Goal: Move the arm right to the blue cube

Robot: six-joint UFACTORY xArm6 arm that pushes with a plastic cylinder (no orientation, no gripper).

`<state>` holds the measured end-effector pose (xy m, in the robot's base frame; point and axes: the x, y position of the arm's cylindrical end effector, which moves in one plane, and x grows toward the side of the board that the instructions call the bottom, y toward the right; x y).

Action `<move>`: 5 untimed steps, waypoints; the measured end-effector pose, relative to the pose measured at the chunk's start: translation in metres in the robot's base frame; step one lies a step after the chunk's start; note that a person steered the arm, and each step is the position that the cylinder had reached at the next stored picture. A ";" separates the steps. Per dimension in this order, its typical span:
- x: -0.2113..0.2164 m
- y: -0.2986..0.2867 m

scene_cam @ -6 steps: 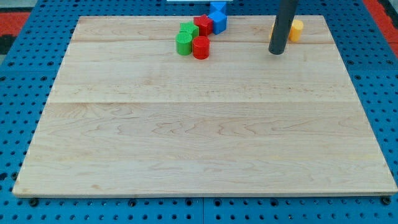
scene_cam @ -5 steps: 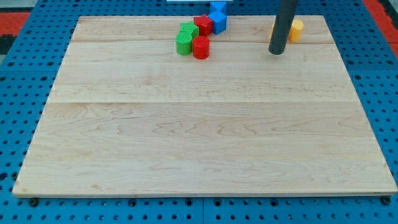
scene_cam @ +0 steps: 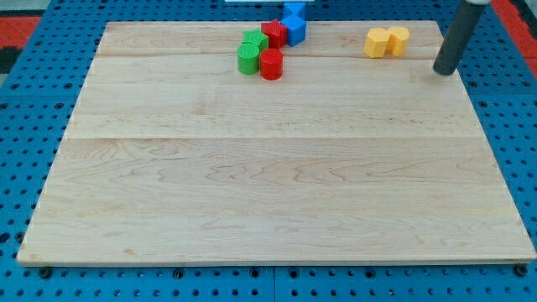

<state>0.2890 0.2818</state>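
The blue cube [scene_cam: 294, 30] sits near the board's top edge, touching a red block [scene_cam: 273, 33] on its left, with another blue block [scene_cam: 294, 9] just above it at the board's edge. My tip [scene_cam: 444, 70] rests on the board near its right edge, far to the right of the blue cube and right of the two yellow blocks. It touches no block.
A green block [scene_cam: 254, 41] and a green cylinder [scene_cam: 247, 60] sit left of a red cylinder [scene_cam: 270, 65]. Two yellow blocks [scene_cam: 377, 42] [scene_cam: 398, 39] lie side by side at the top right. The wooden board [scene_cam: 277, 168] lies on a blue pegboard.
My tip has moved right, from just in front of the yellow blocks to beyond them near the board's right edge. The blocks have not moved.
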 end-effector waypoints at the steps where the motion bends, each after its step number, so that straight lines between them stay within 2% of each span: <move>1: -0.075 -0.001; 2: -0.097 -0.025; 3: -0.098 -0.039; 5: -0.084 -0.161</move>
